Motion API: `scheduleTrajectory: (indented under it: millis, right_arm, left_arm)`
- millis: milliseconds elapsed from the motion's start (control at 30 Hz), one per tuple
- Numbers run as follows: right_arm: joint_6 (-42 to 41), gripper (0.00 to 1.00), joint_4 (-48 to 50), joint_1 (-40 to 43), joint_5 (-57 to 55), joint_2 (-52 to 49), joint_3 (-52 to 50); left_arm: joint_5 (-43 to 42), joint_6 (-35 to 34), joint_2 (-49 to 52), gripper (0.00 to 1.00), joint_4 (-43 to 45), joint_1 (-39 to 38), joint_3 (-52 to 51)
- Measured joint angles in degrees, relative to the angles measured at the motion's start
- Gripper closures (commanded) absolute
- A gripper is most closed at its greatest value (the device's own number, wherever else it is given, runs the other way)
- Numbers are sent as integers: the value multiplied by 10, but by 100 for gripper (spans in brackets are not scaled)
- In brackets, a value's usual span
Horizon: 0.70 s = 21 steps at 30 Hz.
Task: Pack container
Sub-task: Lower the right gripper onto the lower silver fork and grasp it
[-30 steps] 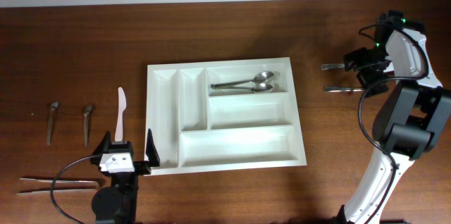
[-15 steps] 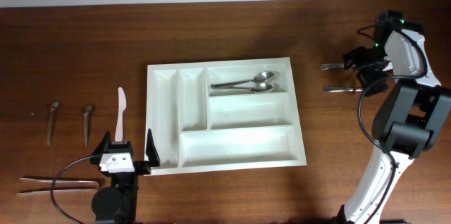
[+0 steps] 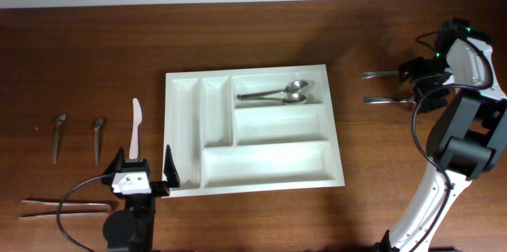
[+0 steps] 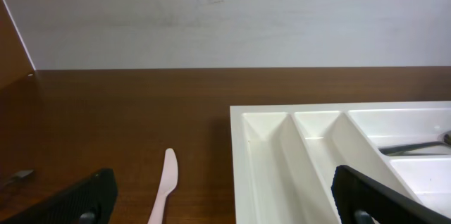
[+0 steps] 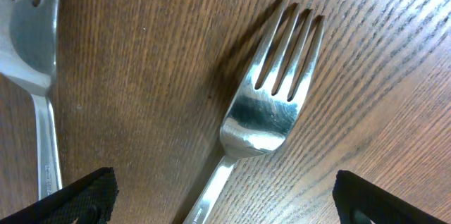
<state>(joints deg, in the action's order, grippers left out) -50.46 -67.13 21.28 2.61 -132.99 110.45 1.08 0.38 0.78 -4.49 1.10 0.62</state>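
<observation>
Right wrist view: a fork [image 5: 271,111] lies directly below the right gripper [image 5: 225,206], wide open and empty, its handle running diagonally between the fingers.

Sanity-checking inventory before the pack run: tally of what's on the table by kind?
White tray: 1
Spoons, in the tray: 2
Forks, right of the tray: 2
White plastic knife: 1
Short metal utensils, far left, kind unclear: 2
Long thin metal utensils, front left, kind unclear: 2
Total: 10
</observation>
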Motion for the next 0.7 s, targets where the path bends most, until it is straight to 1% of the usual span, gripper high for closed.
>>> scheduleTrajectory:
  millis: [700]
  right_arm:
    - [-32,1,9,-9,0,-13,-3]
  left_arm:
    - [0,0,0,1,0,0,0]
